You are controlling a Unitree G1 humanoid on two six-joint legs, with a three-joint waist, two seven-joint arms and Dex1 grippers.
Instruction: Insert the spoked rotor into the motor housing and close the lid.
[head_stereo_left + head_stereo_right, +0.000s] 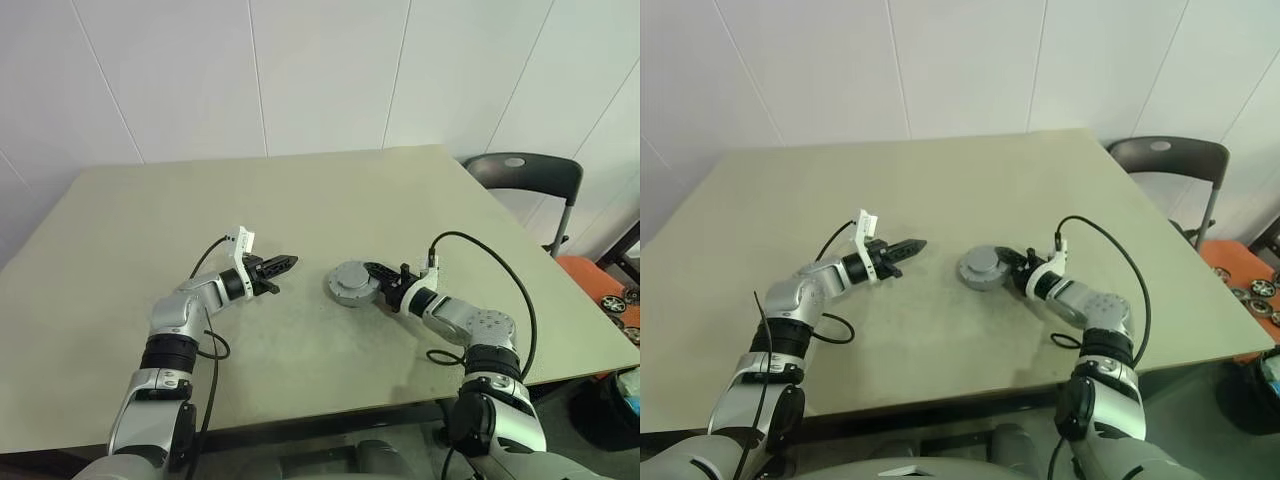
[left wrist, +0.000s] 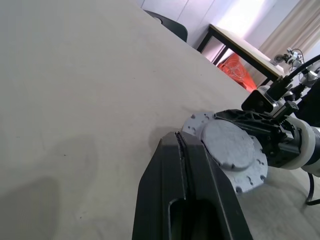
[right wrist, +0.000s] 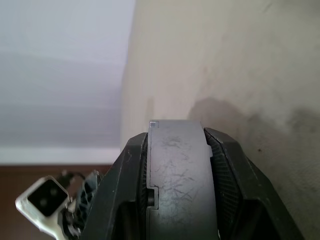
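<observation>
While the right pincer (image 1: 378, 276) clasps the rim of the motor housing (image 1: 353, 284), apparently to steady it just above the bench (image 1: 330, 200), the lid (image 2: 228, 145) lies flat on top, seemingly already seated; the left pincer (image 1: 284, 263) hovers clenched and empty just beside it; the spoked rotor is presumably inside, hidden.

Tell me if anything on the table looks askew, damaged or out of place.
Nothing stands out. The round grey motor housing is held just above the table, gripped at its edge by the right gripper. The left gripper is shut and empty, apart from it.
</observation>
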